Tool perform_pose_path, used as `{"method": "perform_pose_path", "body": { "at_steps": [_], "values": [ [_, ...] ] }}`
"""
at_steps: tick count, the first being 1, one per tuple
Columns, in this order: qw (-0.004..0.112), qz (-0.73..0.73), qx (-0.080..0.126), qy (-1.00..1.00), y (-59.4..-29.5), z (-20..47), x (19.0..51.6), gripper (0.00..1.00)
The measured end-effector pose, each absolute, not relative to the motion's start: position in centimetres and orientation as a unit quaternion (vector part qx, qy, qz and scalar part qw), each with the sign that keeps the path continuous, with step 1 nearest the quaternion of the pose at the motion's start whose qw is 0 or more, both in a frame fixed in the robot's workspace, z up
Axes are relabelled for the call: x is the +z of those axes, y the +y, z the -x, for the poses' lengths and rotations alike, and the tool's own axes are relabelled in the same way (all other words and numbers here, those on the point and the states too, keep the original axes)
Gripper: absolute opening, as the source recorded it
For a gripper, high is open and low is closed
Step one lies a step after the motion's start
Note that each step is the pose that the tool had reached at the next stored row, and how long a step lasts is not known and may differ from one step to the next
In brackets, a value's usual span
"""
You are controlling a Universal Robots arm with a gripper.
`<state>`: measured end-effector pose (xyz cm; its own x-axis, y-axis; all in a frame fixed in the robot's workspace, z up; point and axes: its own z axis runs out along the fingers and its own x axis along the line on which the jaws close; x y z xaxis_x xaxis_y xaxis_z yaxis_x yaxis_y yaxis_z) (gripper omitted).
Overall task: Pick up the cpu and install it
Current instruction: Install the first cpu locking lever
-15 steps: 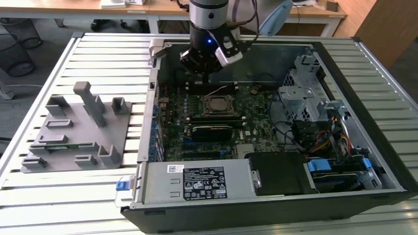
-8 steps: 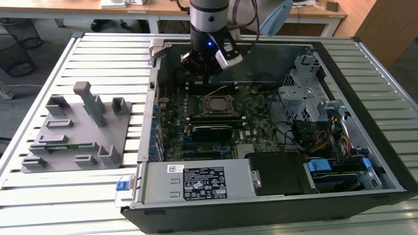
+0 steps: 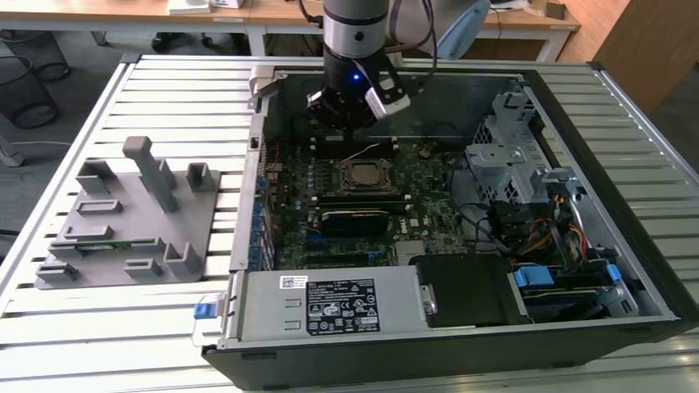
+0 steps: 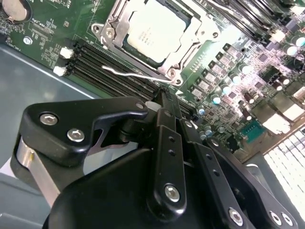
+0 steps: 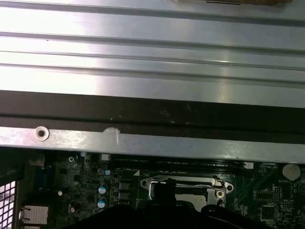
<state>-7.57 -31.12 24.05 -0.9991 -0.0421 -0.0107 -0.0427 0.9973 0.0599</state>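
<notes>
The cpu, a small square chip with a silver-grey top, lies flat in the black socket frame in the middle of the motherboard. A thin metal lever runs along the socket's side toward my gripper. My gripper hangs over the board just behind the socket, above the black memory slots. Its black fingers meet at the tips and hold nothing. It does not touch the cpu.
The open computer case lies on a slatted metal table. A power supply fills the front, and a drive cage and cables stand at the exterior view's right. A grey parts fixture holds a green memory stick.
</notes>
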Motion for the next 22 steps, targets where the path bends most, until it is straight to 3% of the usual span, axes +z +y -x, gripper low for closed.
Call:
{"method": "perform_pose_path", "body": {
  "at_steps": [22],
  "values": [
    [0.004, 0.029, 0.03, 0.999, -30.9, 6.0, 23.0, 0.11]
  ]
}}
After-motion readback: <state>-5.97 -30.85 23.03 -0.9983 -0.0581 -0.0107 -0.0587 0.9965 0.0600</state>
